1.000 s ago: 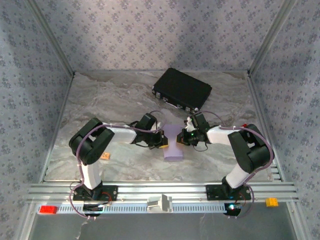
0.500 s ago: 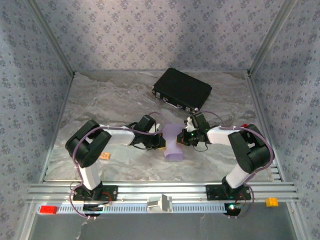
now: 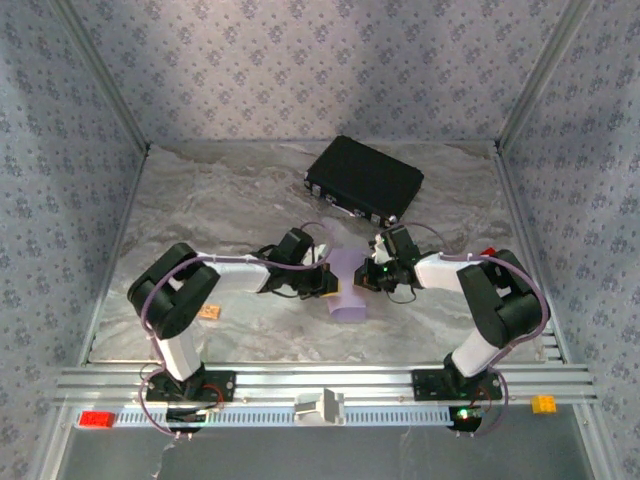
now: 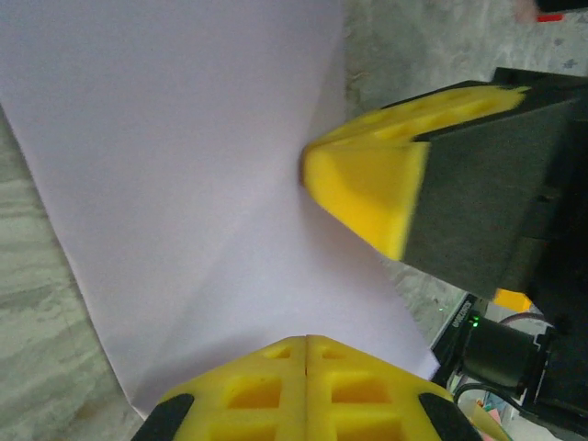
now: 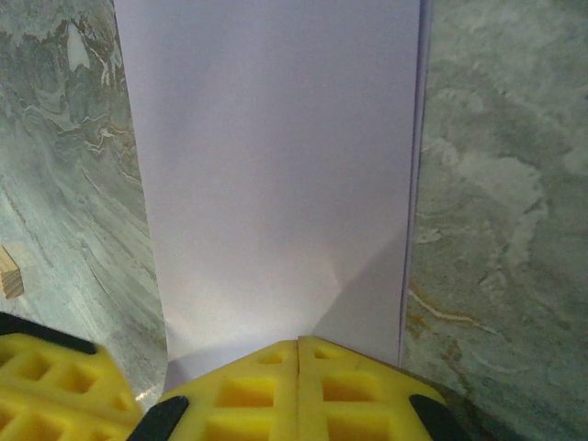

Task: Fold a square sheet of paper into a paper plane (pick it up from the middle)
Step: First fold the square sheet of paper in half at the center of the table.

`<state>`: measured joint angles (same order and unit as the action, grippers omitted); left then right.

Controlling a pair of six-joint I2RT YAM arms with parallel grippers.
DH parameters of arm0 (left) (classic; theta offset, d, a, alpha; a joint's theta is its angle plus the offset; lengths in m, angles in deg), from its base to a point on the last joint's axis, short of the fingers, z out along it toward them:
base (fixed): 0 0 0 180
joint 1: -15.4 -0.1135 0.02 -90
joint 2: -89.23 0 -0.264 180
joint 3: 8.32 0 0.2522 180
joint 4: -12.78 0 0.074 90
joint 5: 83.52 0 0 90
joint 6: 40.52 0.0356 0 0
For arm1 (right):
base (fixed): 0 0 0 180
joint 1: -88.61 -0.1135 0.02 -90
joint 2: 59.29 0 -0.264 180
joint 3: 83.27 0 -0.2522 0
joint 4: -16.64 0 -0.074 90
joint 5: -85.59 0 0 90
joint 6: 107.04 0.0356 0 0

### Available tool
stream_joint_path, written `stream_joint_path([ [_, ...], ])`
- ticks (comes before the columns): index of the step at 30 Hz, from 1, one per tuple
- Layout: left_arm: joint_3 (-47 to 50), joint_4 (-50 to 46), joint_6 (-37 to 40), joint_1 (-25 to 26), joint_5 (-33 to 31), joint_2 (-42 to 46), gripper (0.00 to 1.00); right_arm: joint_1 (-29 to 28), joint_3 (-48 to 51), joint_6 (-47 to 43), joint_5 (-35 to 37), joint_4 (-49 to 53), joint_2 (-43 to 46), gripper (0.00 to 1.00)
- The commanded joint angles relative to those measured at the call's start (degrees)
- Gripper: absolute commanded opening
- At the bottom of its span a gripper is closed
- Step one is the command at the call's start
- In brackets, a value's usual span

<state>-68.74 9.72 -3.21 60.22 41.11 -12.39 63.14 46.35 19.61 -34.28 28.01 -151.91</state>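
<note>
Thin pale lilac paper sheet (image 3: 347, 291), folded to a narrow strip, lies near centre, its near end bowed up, between left gripper (image 4: 308, 354) and right gripper (image 5: 299, 358), both fully closed with nothing clamped and tips pressing it; best to anchor one tip and slide the other slowly along the crease.

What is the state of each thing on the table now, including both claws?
Square sheet of paper: folded to a narrow rectangle, on the table, its near end bowed up.
Left claw: shut, tips at the paper.
Right claw: shut, tips at the paper.
Black case: closed, lying flat.
Tan block: lying loose, untouched.
</note>
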Motion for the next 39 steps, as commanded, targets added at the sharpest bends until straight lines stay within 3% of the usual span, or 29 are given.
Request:
stream_joint_path([
  [1,0.9,1.8,-0.7,0.9,1.4,-1.8,0.00,0.3,1.9,0.6,5.0,5.9,-1.2,0.00],
  [13,4.5,-8.1,6.2,1.7,-4.2,-2.0,0.00,0.2,1.9,0.5,5.2,5.7,-1.9,0.00],
  [24,2.0,-2.0,-0.1,2.6,-2.1,4.5,0.00,0.1,1.8,0.5,5.3,6.1,-1.8,0.00],
  [39,6.8,1.4,-1.8,4.2,-1.7,-1.0,0.00,-0.1,1.9,0.6,5.4,6.1,-1.8,0.00],
])
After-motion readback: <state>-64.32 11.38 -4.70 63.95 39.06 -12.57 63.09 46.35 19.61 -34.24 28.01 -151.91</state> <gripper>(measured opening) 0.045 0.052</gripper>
